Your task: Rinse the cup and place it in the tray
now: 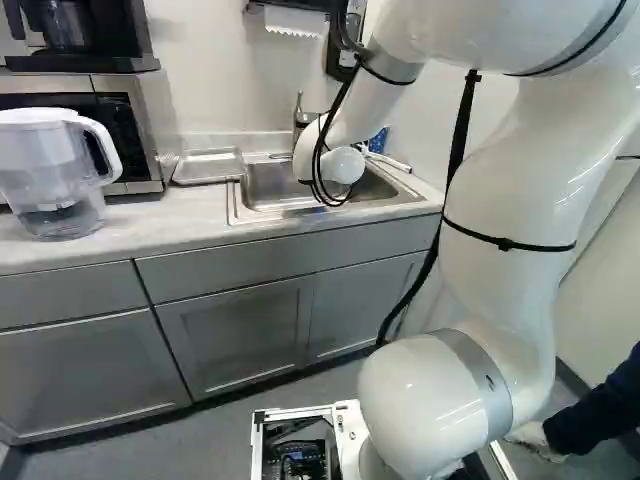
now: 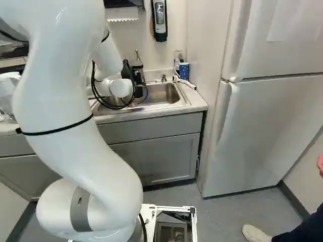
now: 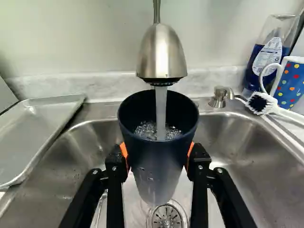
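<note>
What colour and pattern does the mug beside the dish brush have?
The mug is blue with multicoloured dots, best seen in the wrist view.

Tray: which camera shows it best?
The left base view: the whole tray shows there, on the counter beside the sink. The wrist view shows it closer, but part runs out of frame. In the right base view I cannot make it out; the arm probably blocks it.

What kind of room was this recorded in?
Probably a kitchenette or break room: there's a sink with a running faucet, a fridge, and a coffee maker above a microwave.
</note>
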Robot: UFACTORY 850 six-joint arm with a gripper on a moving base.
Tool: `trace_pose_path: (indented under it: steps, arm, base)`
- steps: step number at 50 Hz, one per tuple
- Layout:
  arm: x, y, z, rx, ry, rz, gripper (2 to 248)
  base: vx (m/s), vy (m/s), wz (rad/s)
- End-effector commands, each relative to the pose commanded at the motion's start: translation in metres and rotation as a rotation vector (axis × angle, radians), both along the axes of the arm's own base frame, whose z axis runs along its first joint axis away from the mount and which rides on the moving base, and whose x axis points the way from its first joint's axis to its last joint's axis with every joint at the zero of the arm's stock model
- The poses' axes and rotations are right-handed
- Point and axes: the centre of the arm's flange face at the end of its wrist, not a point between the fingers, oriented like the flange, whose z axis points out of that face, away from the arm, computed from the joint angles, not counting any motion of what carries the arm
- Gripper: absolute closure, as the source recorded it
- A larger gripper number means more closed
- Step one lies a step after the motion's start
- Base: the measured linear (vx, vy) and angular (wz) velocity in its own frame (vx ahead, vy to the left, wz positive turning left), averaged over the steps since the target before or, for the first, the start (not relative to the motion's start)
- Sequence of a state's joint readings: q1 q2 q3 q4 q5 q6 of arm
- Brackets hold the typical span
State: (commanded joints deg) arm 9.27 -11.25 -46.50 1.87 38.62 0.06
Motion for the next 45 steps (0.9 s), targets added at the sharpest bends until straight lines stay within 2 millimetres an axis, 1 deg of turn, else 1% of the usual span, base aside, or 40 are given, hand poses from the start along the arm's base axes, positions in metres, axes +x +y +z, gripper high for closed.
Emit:
trace_pose_path:
  steps: [45]
  arm:
    - [0.0,0.0,0.0,0.0,0.0,0.0,125]
  base:
    - [0.0,0.0,0.0]
